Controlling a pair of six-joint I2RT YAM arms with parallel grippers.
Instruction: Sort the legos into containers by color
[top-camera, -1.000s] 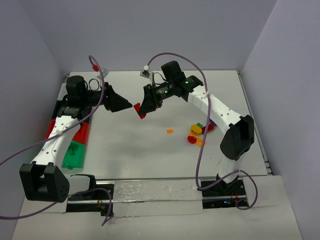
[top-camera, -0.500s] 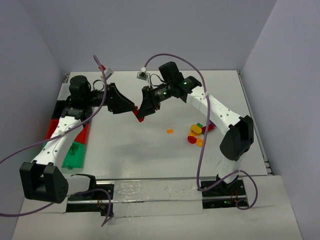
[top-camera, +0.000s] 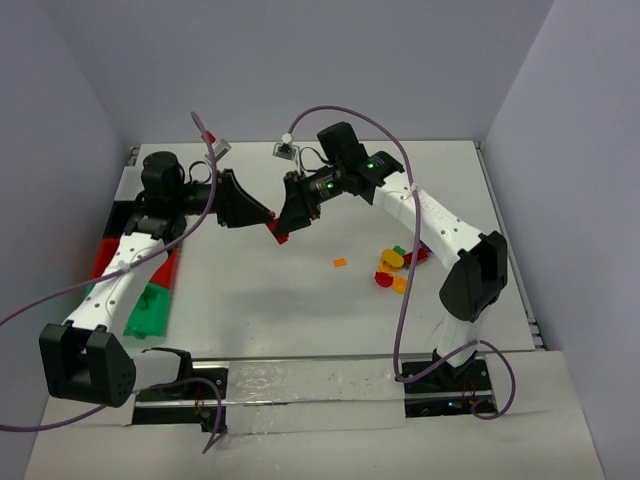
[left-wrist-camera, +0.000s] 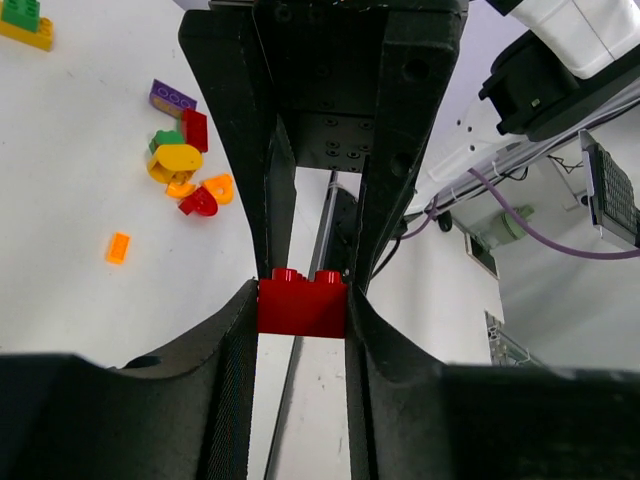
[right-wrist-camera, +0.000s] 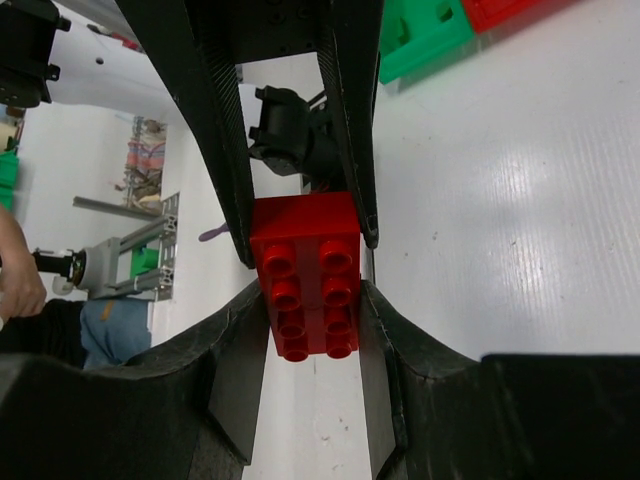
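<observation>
Pinching one red lego brick (right-wrist-camera: 303, 275) from both ends, the right claw (top-camera: 284, 226) and left claw (top-camera: 266, 214) meet above the white table (top-camera: 270, 310). Loose legos (top-camera: 393, 268) lie at the right, red bin (top-camera: 166, 264) and green bin (top-camera: 148, 310) at the left, grey walls (top-camera: 300, 70) around. The left claw has come closer

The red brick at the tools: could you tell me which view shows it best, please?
Right wrist: the red brick fills the centre, eight studs visible. Left wrist shows its end; the top view, a red sliver.
</observation>
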